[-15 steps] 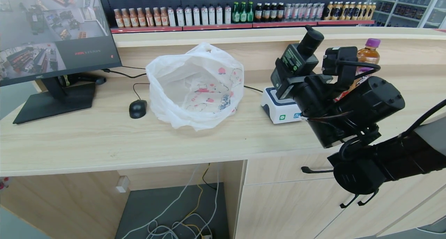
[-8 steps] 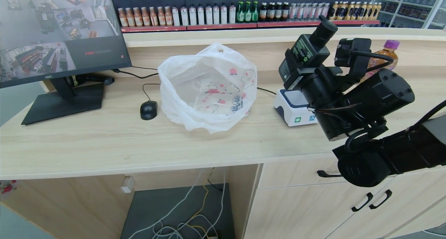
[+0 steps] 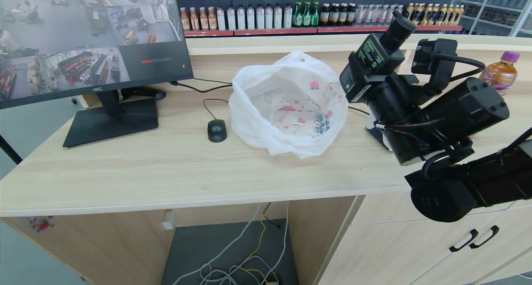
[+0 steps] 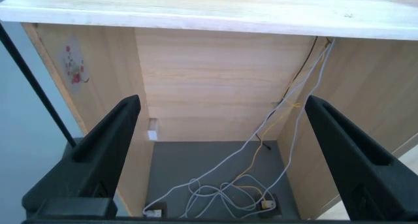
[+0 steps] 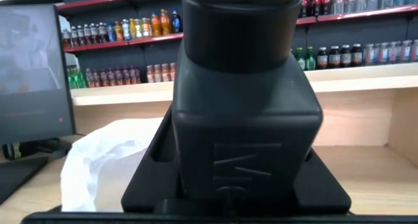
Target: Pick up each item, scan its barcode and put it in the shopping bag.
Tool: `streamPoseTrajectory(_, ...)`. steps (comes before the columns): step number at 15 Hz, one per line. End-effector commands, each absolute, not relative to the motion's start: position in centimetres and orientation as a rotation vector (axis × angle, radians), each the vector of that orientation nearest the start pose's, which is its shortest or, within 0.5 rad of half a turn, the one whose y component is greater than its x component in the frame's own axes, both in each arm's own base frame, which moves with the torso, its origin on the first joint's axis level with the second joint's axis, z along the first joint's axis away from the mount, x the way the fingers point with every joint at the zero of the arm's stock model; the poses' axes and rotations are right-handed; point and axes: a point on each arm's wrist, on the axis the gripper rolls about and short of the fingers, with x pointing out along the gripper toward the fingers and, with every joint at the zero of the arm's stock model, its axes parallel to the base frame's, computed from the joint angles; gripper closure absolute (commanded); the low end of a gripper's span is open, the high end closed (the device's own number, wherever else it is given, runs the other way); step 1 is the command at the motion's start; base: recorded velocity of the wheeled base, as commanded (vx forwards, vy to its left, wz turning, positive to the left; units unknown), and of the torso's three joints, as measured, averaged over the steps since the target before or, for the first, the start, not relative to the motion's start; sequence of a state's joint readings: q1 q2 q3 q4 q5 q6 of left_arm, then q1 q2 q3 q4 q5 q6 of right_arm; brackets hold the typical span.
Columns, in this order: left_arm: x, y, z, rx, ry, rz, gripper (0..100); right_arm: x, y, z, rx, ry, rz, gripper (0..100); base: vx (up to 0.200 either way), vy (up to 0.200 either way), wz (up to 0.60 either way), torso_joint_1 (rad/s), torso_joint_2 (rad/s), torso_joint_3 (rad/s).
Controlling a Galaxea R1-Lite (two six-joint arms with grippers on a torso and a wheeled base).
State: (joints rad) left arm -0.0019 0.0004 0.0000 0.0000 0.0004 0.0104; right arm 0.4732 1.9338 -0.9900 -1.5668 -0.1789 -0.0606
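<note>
Head camera panned. Right claw (image 3: 368, 87), clamped on dark bottle (image 3: 376, 58), now nearer shopping bag (image 3: 289, 104); scanner (image 3: 374, 132) partly hidden behind its arm. Left claw (image 4: 222, 159): spread wide, in front of counter (image 3: 166, 168) edge. Bag open-mouthed, mid-counter, mouse (image 3: 217, 130) just beside.

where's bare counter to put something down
The broad front strip of the counter, before the monitor stand, mouse and shopping bag, is bare. Right of the bag is crowded: the right gripper holds a black bottle by the scanner.
</note>
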Motion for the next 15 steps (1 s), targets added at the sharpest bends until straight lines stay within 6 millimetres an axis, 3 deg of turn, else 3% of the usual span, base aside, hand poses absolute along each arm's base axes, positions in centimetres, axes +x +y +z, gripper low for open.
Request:
streamPoseTrajectory(1,-2.3,0.0,7.5,0.011,0.0,-0.002,0,31.4,16.2,24.9,0.144,-0.605,0.288,100,0.0,0.0,0.0,0.0,0.0,0.0)
streamPoseTrajectory(4,-2.3,0.0,7.5,0.009,0.0,-0.002,0,31.2,17.4,25.9,0.143,-0.576,0.324,100,0.0,0.0,0.0,0.0,0.0,0.0)
streamPoseTrajectory(5,-2.3,0.0,7.5,0.009,0.0,-0.002,0,31.3,18.8,27.1,0.161,-0.546,0.36,100,0.0,0.0,0.0,0.0,0.0,0.0)
streamPoseTrajectory(9,-2.3,0.0,7.5,0.009,0.0,-0.002,0,32.6,20.7,29.5,0.153,-0.438,0.398,100,0.0,0.0,0.0,0.0,0.0,0.0)
streamPoseTrajectory(12,-2.3,0.0,7.5,0.009,0.0,-0.002,0,34.7,22.3,29.8,0.159,-0.419,0.425,100,0.0,0.0,0.0,0.0,0.0,0.0)
streamPoseTrajectory(15,-2.3,0.0,7.5,0.009,0.0,-0.002,0,36.7,23.8,28.8,0.135,-0.38,0.479,100,0.0,0.0,0.0,0.0,0.0,0.0)
